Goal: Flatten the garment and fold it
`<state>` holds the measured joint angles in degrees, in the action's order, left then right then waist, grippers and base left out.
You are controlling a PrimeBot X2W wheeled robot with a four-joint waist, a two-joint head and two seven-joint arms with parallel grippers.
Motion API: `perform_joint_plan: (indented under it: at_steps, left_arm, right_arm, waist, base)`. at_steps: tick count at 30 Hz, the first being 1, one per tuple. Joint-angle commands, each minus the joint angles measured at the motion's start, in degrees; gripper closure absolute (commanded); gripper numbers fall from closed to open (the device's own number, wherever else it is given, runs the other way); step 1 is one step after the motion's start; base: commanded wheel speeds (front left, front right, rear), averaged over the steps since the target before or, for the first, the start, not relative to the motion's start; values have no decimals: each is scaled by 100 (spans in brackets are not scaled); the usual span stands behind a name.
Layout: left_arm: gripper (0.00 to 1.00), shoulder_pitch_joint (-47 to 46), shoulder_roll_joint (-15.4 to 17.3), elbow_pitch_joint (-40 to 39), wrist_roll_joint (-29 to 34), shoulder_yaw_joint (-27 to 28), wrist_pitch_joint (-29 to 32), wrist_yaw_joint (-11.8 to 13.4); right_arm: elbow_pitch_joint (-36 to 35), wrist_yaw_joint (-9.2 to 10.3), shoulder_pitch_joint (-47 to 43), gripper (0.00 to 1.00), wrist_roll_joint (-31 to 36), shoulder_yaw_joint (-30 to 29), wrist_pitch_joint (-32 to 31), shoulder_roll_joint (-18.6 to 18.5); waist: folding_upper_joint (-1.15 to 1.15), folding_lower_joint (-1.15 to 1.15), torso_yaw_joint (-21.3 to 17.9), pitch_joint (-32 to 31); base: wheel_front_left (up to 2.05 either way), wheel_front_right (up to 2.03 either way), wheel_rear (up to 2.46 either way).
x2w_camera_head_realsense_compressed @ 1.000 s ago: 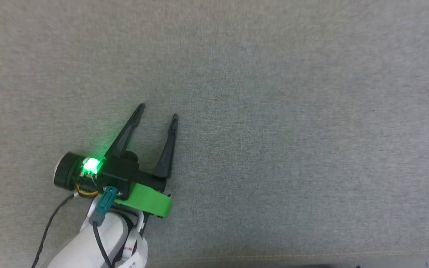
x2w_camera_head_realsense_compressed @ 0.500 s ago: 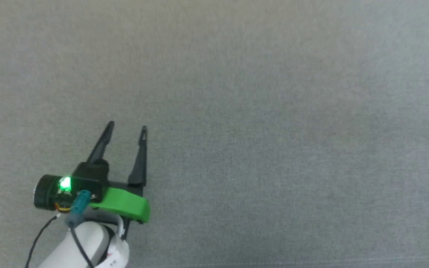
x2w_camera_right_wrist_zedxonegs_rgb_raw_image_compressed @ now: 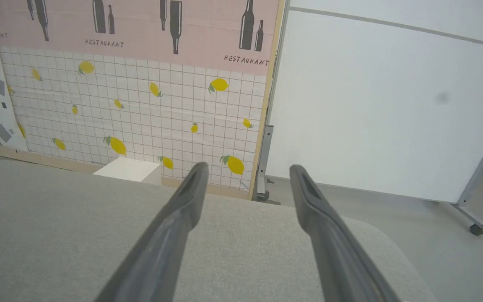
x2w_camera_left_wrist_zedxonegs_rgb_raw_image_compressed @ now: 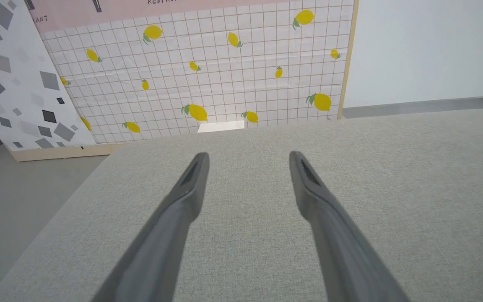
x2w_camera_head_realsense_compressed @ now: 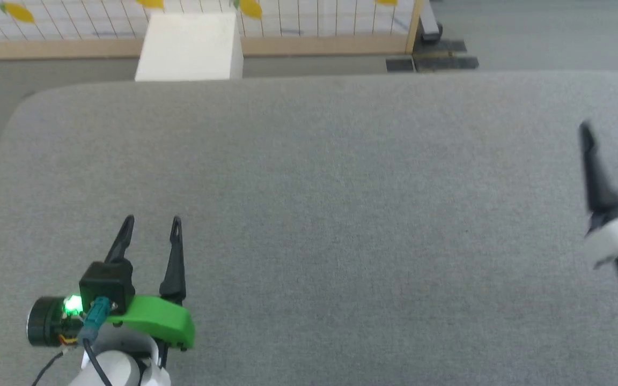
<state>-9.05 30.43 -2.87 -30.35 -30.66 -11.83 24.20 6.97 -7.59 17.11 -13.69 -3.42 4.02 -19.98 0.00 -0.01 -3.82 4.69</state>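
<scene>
Over the wide grey fabric-covered pad [x2w_camera_head_realsense_compressed: 314, 177], the left gripper [x2w_camera_head_realsense_compressed: 152, 221] with its two long dark fingers sits near the front left corner, jaws spread wide and holding nothing. The right gripper [x2w_camera_head_realsense_compressed: 611, 123] is at the pad's right edge, equally wide apart and empty. Where the garment lies relative to either I cannot tell.

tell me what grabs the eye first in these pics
A wide grey cloth-covered surface takes up most of the head view. The left tool sits open at the lower left on a bright green mount, and the right tool is open at the right edge. Beyond the far edge stand a lemon-print panel and a white box.
</scene>
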Motion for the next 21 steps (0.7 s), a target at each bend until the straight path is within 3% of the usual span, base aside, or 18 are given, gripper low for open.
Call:
perform_joint_plan:
  at_steps: [1, 4, 8, 21]
  left_arm:
    - [0, 117, 45, -4, -18, 0, 4, 40]
    - [0, 245, 74, 13, -29, -20, 1, 67]
    - [0, 396, 61, 73, -97, -50, -7, 61]
    - [0, 614, 44, 181, -252, -53, -40, 28]
  right_arm:
    - [-154, 10, -263, 0, 75, -102, -16, 244]
    - [-488, 10, -810, 0, 269, -344, -97, 781]
    - [-712, 10, -1314, 0, 524, -339, -183, 1177]
    - [-1024, 10, -1977, 0, 817, -319, -238, 1576]
  waist:
    - [0, 1, 76, -243]
    - [0, 1, 74, -319]
    - [0, 1, 59, -372]
    - [0, 1, 66, -456]
  base:
    - [0, 0, 0]
    - [0, 0, 0]
    - [0, 0, 0]
    - [0, 0, 0]
